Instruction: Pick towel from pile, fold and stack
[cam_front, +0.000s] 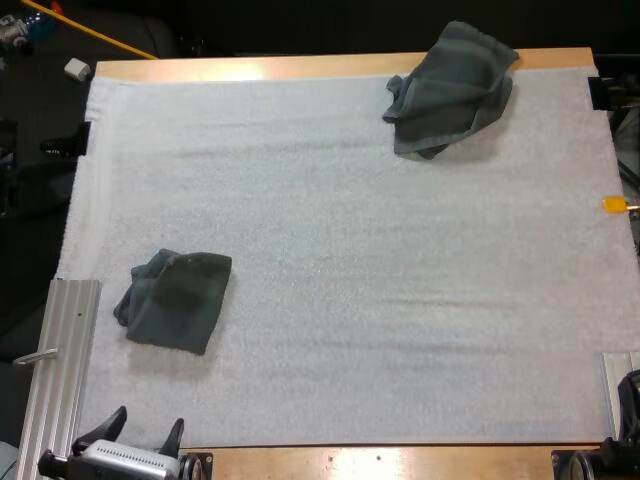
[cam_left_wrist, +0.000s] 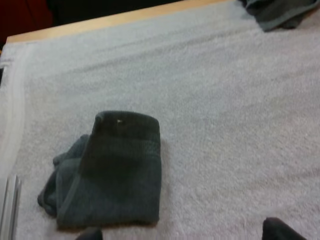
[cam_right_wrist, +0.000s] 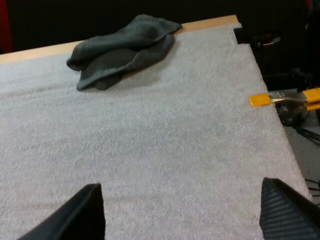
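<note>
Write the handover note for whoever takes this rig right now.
Left pincer: open, empty, at the mat's near left edge.
Right pincer: open, empty, at the near right.
Folded towel: near left of the mat, one side bunched.
Crumpled towel: far right, lying over the mat's far edge.
Done: one towel folded. Left: pick the crumpled towel, fold it, stack it on the folded one.

White mat covers most of the wooden desk; bare wood shows along far and near edges. Ribbed aluminium rail lies at the mat's near-left edge. Shorter rail at near-right. Small white block sits off the far-left corner.
</note>
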